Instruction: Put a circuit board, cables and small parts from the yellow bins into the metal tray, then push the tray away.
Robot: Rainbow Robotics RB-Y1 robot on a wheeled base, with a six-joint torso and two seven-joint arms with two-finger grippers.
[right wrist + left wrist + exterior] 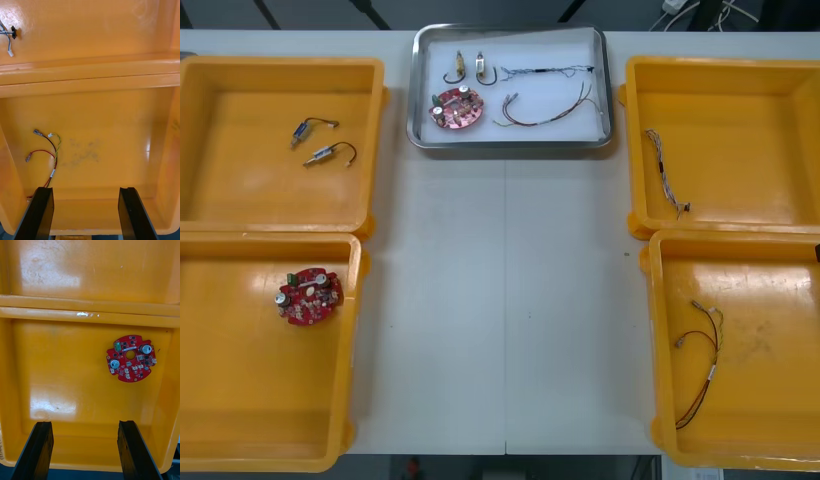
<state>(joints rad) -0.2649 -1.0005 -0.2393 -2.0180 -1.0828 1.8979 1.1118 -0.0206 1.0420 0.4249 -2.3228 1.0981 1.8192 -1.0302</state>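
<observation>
A light table (pixel 500 300) carries four yellow plastic bins: the far left bin (pixel 240 190), near left bin (pixel 260 400), far right bin (pixel 740 190) and near right bin (pixel 770 400). A rectangular metal tray (pixel 510 143), white inside, sits at the far middle.

The left gripper (pixel 85 425) hangs over the near left bin, released and gripping nothing. The right gripper (pixel 86 190) hangs the same way over the near right bin.

The tray holds:
- a round red circuit board (pixel 456 108)
- a red and yellow cable (pixel 550 112)
- a twisted blue and white cable (pixel 545 71)
- two small metal parts (pixel 458 66)

A second red board (pixel 309 296) lies in the near left bin. A second red and yellow cable (pixel 702 360) lies in the near right bin, and another twisted cable (pixel 665 175) in the far right bin. Two more small parts (pixel 310 129) lie in the far left bin.
</observation>
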